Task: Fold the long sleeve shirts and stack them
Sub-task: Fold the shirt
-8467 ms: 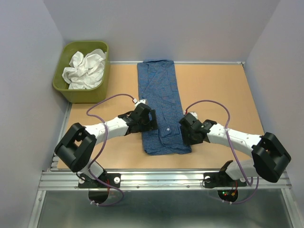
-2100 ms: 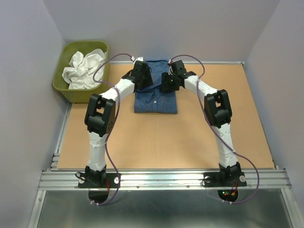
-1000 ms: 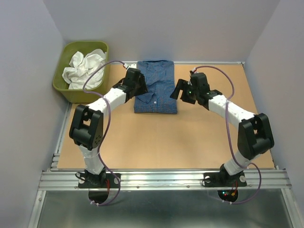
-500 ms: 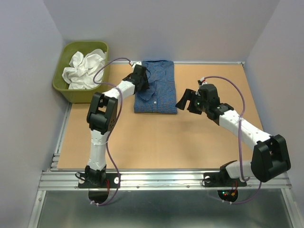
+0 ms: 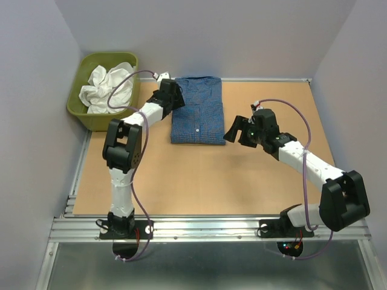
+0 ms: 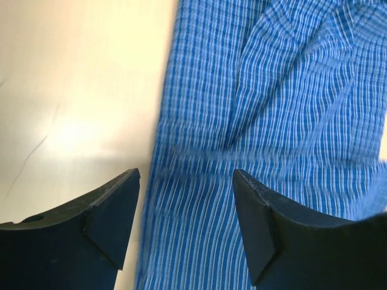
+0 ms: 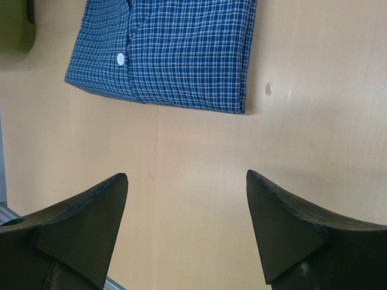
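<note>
Blue checked shirt (image 5: 198,115) lies folded just beneath the left gripper (image 6: 185,176).

The dark blue shirt (image 5: 196,109) is matt woven cloth in fine check, its button (image 7: 120,58) pale and glossy. The white garment (image 5: 109,84), upper left, is soft crumpled cloth in a smooth olive plastic tub (image 5: 103,122). The bench (image 5: 211,181) is smooth, faintly shiny wood.

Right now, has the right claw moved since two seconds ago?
Yes. The right claw has drawn off the blue shirt, rightward and toward the near edge.
</note>
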Motion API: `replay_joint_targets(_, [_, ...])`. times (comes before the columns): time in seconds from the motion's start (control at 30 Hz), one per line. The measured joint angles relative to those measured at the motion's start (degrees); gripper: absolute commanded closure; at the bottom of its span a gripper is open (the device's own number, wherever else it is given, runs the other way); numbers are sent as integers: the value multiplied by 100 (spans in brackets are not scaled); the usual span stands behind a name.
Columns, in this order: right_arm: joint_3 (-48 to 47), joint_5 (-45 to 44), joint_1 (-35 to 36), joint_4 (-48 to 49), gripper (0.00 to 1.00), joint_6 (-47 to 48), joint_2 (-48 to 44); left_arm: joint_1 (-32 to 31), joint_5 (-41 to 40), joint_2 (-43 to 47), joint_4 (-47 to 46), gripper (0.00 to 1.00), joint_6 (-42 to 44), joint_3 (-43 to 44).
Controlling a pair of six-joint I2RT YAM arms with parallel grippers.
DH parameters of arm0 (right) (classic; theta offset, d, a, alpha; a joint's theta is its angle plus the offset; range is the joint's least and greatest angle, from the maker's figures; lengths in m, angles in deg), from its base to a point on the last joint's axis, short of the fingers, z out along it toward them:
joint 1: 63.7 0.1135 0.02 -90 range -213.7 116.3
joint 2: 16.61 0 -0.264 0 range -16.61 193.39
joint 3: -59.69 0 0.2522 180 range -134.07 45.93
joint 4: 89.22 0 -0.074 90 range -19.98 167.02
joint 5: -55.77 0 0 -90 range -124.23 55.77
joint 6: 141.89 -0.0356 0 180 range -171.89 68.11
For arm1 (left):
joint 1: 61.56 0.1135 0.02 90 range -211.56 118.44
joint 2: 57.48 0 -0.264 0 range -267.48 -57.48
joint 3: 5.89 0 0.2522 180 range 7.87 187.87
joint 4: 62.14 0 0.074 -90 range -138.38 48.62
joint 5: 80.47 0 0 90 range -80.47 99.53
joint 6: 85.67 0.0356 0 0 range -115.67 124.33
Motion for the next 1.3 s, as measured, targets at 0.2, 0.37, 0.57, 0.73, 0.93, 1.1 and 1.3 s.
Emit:
replay_joint_targets(0.2, [24,28,0,20,16,48,103,-28,-17,1639,-15,21,-197,-1235])
replay_joint_targets(0.37, [24,48,0,59,16,-116,492,-55,164,2507,-144,21,-409,-2081])
replay_joint_targets(0.57, [31,177,0,417,16,-455,748,-116,492,2109,-28,23,-654,-2734])
replay_joint_targets(0.73, [251,291,0,813,16,-680,785,-129,706,1657,13,38,-905,-2771])
replay_joint_targets(0.93, [678,273,0,1019,16,-905,754,-192,1045,1547,-260,73,-1458,-3126])
replay_joint_targets(1.1, [872,66,0,1058,17,-960,522,-577,1287,1921,-925,79,-2288,-3963])
replay_joint_targets(1.3, [999,-466,-155,1054,17,-892,-149,-2286,1825,2430,-1958,53,-4044,-5134])
